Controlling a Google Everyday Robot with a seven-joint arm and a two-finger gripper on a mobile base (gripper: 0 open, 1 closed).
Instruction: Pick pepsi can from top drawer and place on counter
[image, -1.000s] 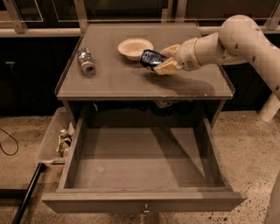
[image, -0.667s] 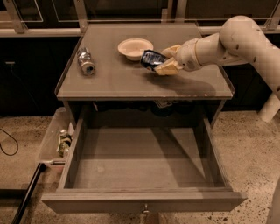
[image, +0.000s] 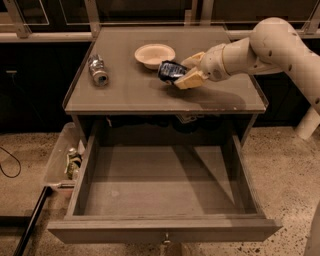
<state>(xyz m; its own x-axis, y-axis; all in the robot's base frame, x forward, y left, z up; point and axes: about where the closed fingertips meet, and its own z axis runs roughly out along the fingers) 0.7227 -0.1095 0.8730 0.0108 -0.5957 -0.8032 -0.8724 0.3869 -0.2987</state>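
Gripping pepsi can (image: 171, 70), jaws over counter (image: 150, 95) beside bowl (image: 154, 54).

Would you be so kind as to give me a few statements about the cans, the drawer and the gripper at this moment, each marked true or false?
1. The gripper is shut on the pepsi can over the counter. True.
2. The top drawer is pushed closed. False: it stands pulled out, with its inside in view.
3. A silver-grey can lies on its side on the left part of the counter. True.
4. The bowl sits inside the top drawer. False: it rests on the counter, close beside the pepsi can.
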